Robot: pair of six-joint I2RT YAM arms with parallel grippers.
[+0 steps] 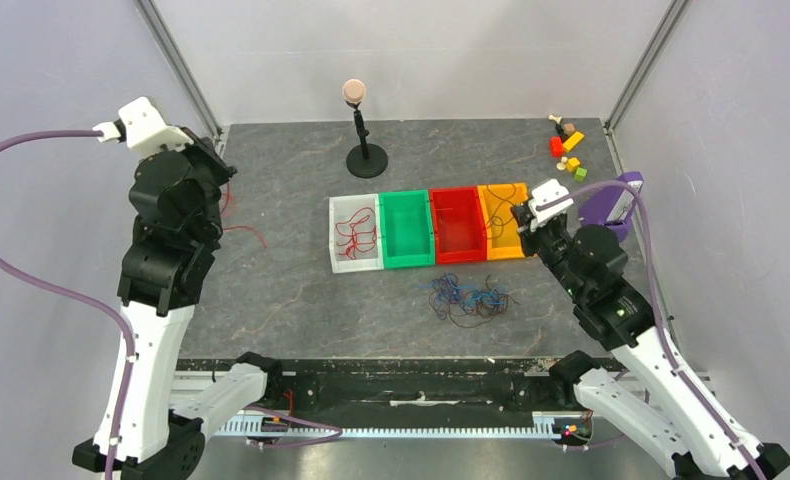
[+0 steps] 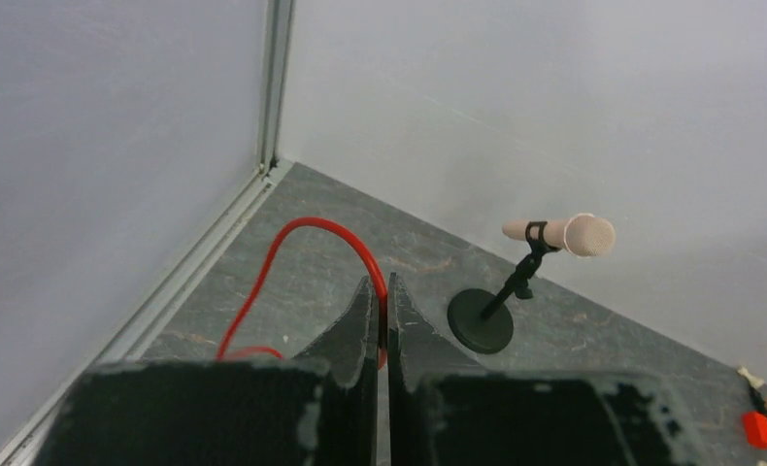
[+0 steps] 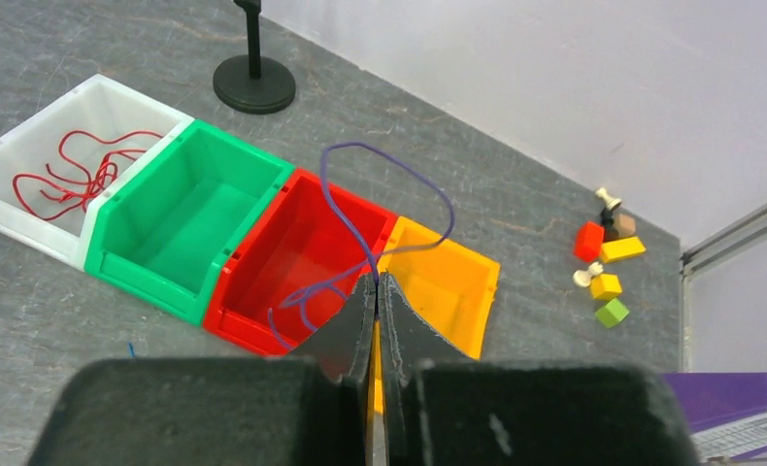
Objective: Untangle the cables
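Observation:
A loose tangle of blue and dark cables (image 1: 468, 296) lies on the table in front of the bins. My left gripper (image 1: 227, 185) is raised at the far left and shut on one red cable (image 2: 302, 228), which loops up from the jaws (image 2: 381, 282) and trails down to the table (image 1: 251, 236). My right gripper (image 1: 520, 216) hangs over the orange bin (image 1: 499, 253) and is shut on a blue-purple cable (image 3: 399, 165). That cable loops above the fingertips (image 3: 377, 280) and droops over the red bin (image 3: 263, 262). Red cables (image 1: 356, 235) lie in the white bin (image 1: 333, 235).
Four bins stand in a row: white, green (image 1: 406, 230), red (image 1: 458, 228), orange. No wires lie in the orange bin. A microphone stand (image 1: 364, 150) is behind them. Small toy blocks (image 1: 568, 145) sit at the back right corner, a purple object (image 1: 611, 203) at the right wall.

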